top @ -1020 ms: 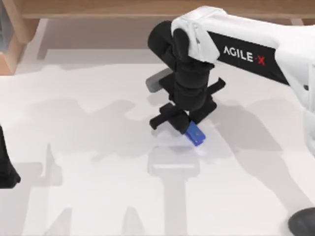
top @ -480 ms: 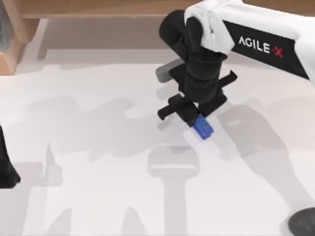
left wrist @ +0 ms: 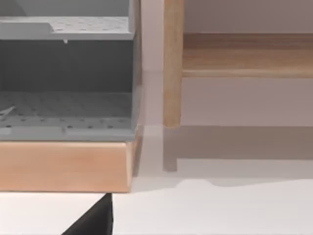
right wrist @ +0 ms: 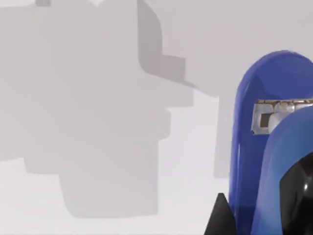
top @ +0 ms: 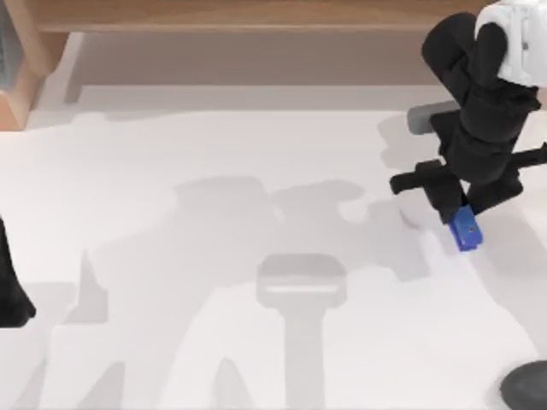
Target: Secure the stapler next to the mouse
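Bright-blue stapler (top: 466, 230) sits clamped in the right tool (top: 459, 215), held off the white tabletop (top: 256, 256), far toward the top view's right side. The tool's fingers are closed onto the stapler, only its lower blue end sticking out below the black fingers. The mouse (top: 526, 386), dark grey and rounded, lies at the tabletop's near right corner, well apart from the stapler, cut by the picture edge.

Right wrist view gives what the top view lacks: the stapler (right wrist: 266, 147) close up, blue arched body with a metal staple slot showing, a glossy black part at its end, and a black finger tip (right wrist: 218, 220) beside it, shadows on the tabletop behind.

Left arm (top: 10, 290) is parked at the tabletop's left edge, far from the stapler; cannot tell its tool state. Left wrist view shows a grey perforated shelf unit (left wrist: 68, 98) on a wooden base (left wrist: 63, 164) and a wooden post (left wrist: 172, 63).

No readable writing anywhere.
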